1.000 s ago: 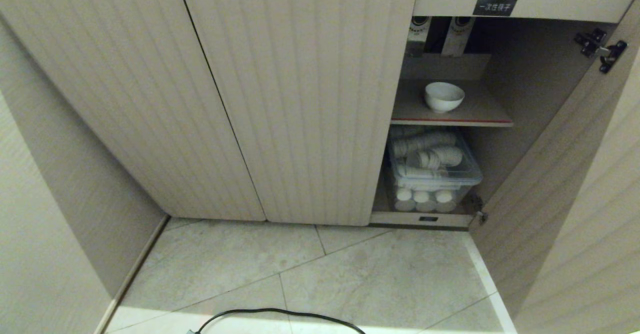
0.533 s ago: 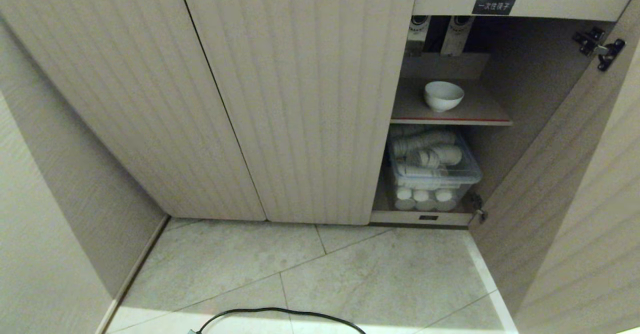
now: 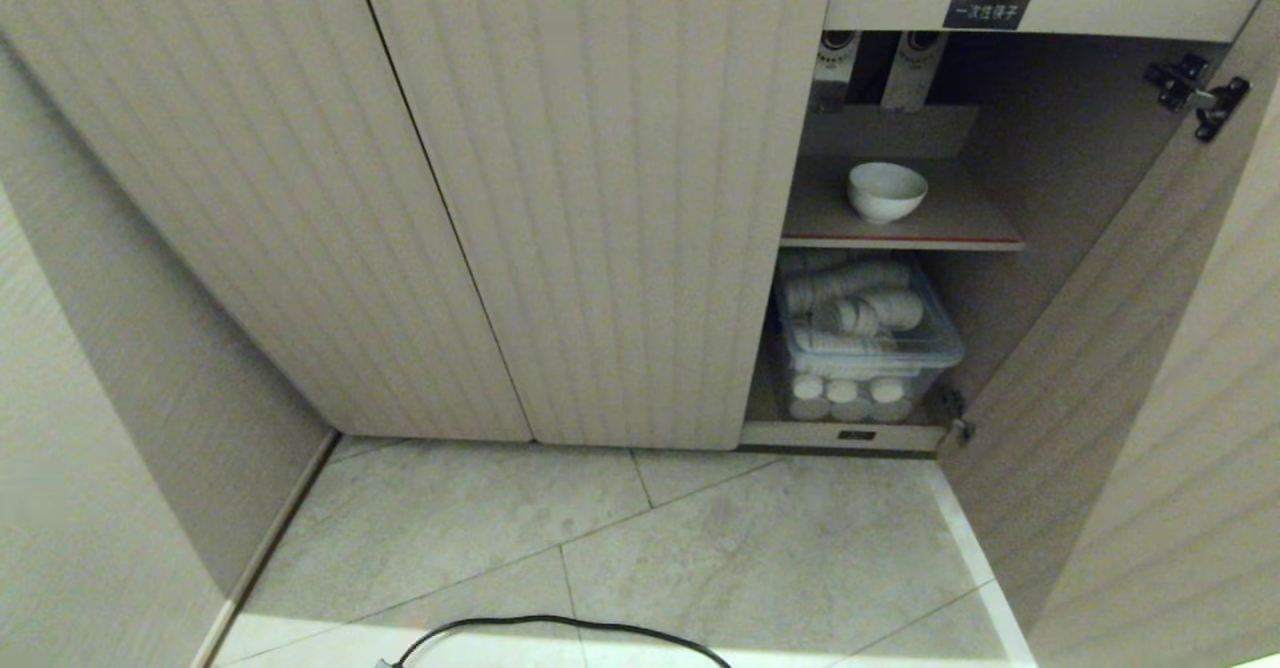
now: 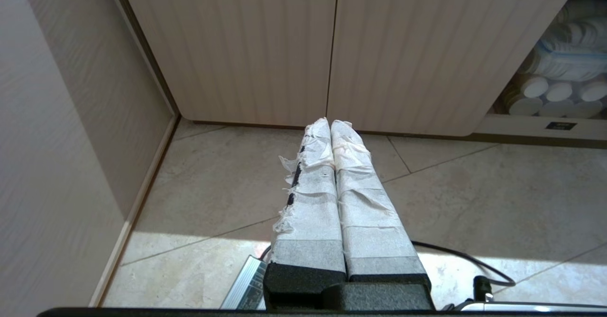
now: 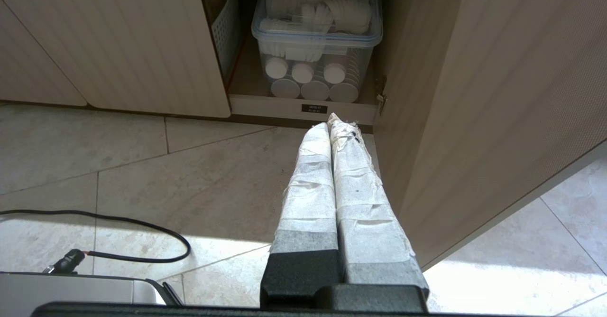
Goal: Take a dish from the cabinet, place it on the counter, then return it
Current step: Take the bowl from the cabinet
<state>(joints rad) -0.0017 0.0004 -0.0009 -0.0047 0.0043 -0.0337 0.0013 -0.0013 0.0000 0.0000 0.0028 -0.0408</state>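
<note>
Nothing moved; dish (image 3: 887, 191) on cabinet (image 3: 600, 198) shelf; both end effectors pressed together above tile floor (image 3: 700, 548)

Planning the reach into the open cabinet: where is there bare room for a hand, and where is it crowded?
The red-edged shelf is bare on both sides of the white bowl, more so toward the open door. Below, the clear bin of stacked cups fills the compartment, leaving little room.

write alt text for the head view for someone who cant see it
A small white bowl sits alone on the red-edged shelf of an open beige cabinet. Below it, a clear bin holds stacked white cups; a black cable crosses the tiled floor.
</note>
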